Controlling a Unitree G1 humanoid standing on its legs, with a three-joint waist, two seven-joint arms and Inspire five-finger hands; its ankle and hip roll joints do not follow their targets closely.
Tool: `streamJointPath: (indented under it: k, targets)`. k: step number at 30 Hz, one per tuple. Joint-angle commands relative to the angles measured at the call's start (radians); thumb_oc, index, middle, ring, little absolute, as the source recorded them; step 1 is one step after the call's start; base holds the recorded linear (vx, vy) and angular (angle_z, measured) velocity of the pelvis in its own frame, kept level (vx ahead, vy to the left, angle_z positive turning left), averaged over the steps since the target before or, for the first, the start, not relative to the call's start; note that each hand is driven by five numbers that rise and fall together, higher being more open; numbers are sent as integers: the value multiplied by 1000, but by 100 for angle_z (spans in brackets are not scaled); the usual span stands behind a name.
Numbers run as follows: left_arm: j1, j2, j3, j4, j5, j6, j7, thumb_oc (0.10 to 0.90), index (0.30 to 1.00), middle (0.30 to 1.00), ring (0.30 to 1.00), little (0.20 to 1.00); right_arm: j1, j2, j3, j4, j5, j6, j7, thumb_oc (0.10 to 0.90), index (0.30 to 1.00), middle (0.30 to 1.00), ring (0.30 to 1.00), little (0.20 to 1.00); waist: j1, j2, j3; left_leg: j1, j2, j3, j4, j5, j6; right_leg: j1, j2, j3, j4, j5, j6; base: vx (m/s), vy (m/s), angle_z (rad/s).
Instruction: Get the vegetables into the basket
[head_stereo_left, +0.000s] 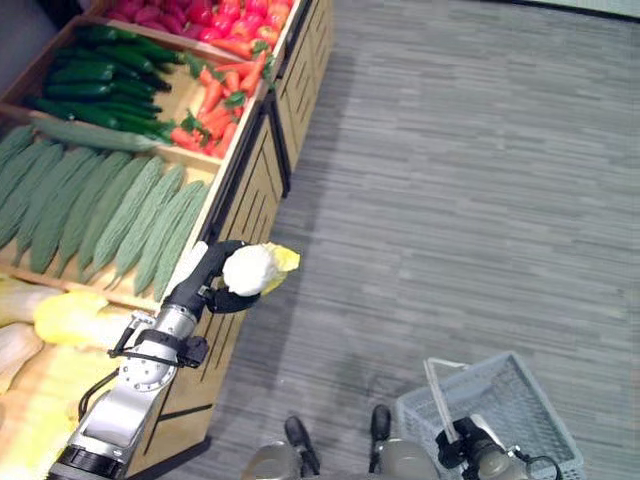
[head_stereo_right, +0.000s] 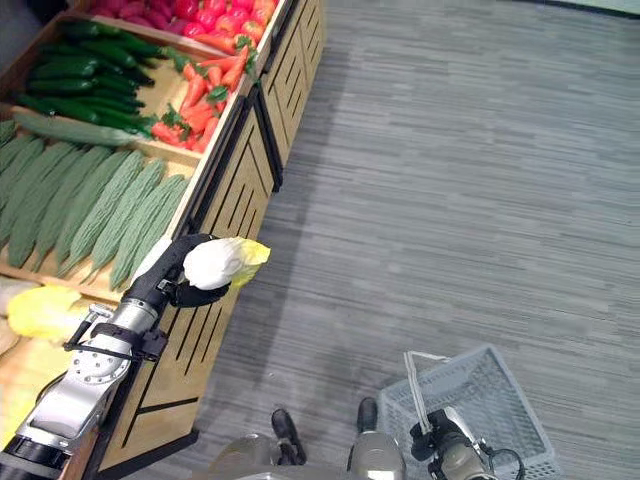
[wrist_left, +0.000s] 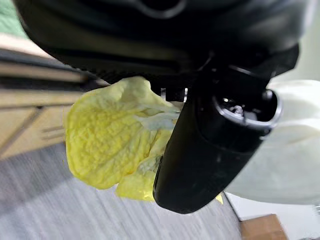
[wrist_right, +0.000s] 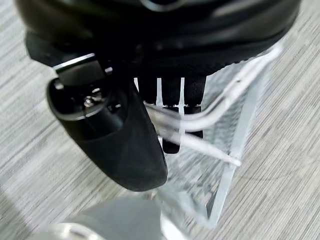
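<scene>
One cabbage (head_stereo_left: 255, 268), white with yellow leaves, sits clenched in the fingers of our left hand (head_stereo_left: 212, 277), held over the floor just past the edge of the produce stand (head_stereo_left: 250, 190). Our right hand (wrist_right: 150, 115) has its fingers curled round the handle of the basket (head_stereo_left: 520, 400), well apart from the cabbage. We judge the risk to be a slip: loose leaves may shear during the carry and drop it short
</scene>
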Motion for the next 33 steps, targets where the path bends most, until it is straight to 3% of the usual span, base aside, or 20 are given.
streamJointPath:
  k: [1, 7, 10, 11, 12, 13, 15, 16, 22, 27, 29, 33]
  targets:
    - [-95, 29, 55, -73, -8, -94, 46, 400, 300, 300, 300, 300, 1, 9, -3, 10, -1, -28, -22, 400, 300, 300, 300, 300, 1, -19, -46, -18, -65, -65, -8, -112, 25, -104, -51, -7, 72, -3, 52, 8, -136, 4]
    - [-101, 18, 53, -45, -7, -89, 49, 400, 300, 300, 300, 300, -6, -5, 1, -6, 3, -36, -36, 400, 300, 300, 300, 300, -7, -23, -43, -21, -36, -108, -7, -88, -3, -111, -18, -16, 109, -64, 16, 26, -206, 23]
    - [-100, -7, 53, -24, -43, -87, 39, 400, 300, 300, 300, 300, -9, -12, -6, -2, 33, -43, -35, 400, 300, 300, 300, 300, -3, -38, -18, -83, 11, -137, 203, -132, -25, -79, 2, -16, 105, -86, -20, 56, -248, 25]
    - [-101, -15, 47, -13, -57, -89, 38, 400, 300, 300, 300, 300, -10, -16, 3, -1, 32, -44, -31, 400, 300, 300, 300, 300, 11, -41, -3, -108, 16, -191, 266, -109, -42, -63, 13, -12, 97, -86, -32, -2, -154, 25]
    - [-103, -25, 43, -5, -74, -95, 43, 400, 300, 300, 300, 300, -16, -23, 10, 3, 33, -44, -28, 400, 300, 300, 300, 300, 29, -45, 6, -129, -13, -269, 259, -82, -41, -64, 14, -8, 85, -79, -39, 1, -3, 9]
    - [-108, -30, 43, 2, -73, -97, 49, 400, 300, 300, 300, 300, -21, -24, 10, 8, 32, -43, -30, 400, 300, 300, 300, 300, 45, -50, 2, -149, -78, -421, 181, -102, -37, -73, 6, 13, 76, -68, -29, -21, 93, -13]
    - [-110, -28, 44, 6, -66, -99, 52, 400, 300, 300, 300, 300, -34, -28, 4, 5, 37, -47, -30, 400, 300, 300, 300, 300, 35, -47, -3, -168, -95, -469, 168, -114, -15, -100, 2, 36, 110, -70, -22, 46, 231, -60]
    - [-111, -13, 42, -7, -51, -96, 46, 400, 300, 300, 300, 300, -36, -24, -10, 9, 47, -45, -33, 400, 300, 300, 300, 300, 26, -35, -3, -180, -97, -434, 191, -124, 10, -123, -6, 59, 145, -65, -14, 62, 260, -70]
    - [-91, 47, 67, -41, -6, -83, 47, 400, 300, 300, 300, 300, -36, -15, 7, -14, 15, -38, -33, 400, 300, 300, 300, 300, 22, -28, 17, -166, -107, -344, 215, -174, 58, -158, -24, 141, 156, -34, 14, 38, 303, -68]
    - [-68, 63, 92, -29, -13, -87, 58, 400, 300, 300, 300, 300, -50, -2, 5, -11, 26, -36, -39, 400, 300, 300, 300, 300, 27, -33, 27, -151, -97, -225, 167, -172, 79, -215, -21, 200, 115, 105, 64, -34, 163, -79]
    - [-58, 70, 102, -28, -16, -85, 63, 400, 300, 300, 300, 300, -52, 9, 9, -15, 24, -37, -38, 400, 300, 300, 300, 300, 36, -25, 25, -146, -73, -185, 160, -170, 76, -220, -38, 137, 114, 97, 63, -19, 29, -102]
    - [-62, 77, 94, -23, 10, -69, 61, 400, 300, 300, 300, 300, -46, 12, 22, -15, 3, -38, -40, 400, 300, 300, 300, 300, 48, -15, 18, -126, -60, -184, 149, -178, 65, -142, -56, 50, 162, 8, 54, 21, -37, -48]
